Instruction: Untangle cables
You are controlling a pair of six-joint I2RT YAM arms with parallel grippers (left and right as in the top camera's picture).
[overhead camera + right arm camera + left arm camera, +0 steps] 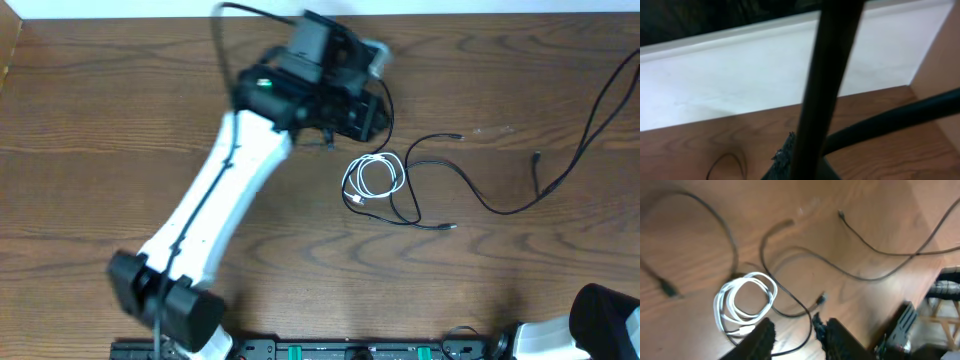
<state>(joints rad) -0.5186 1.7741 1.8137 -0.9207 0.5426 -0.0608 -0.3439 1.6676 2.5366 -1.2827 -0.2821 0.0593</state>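
One white coiled cable lies just beside my left gripper, fingers spread; my right arm is well apart.

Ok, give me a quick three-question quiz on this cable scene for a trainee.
1. True or false: the white cable lies stretched out straight.
2. The left hand is: A) open, holding nothing; B) shut on the white cable; C) out of view.
3. Fill in: the second cable, crossing the white coil's edge, is coloured ____.

Key: 1 false, it is coiled. 2 A. 3 black.
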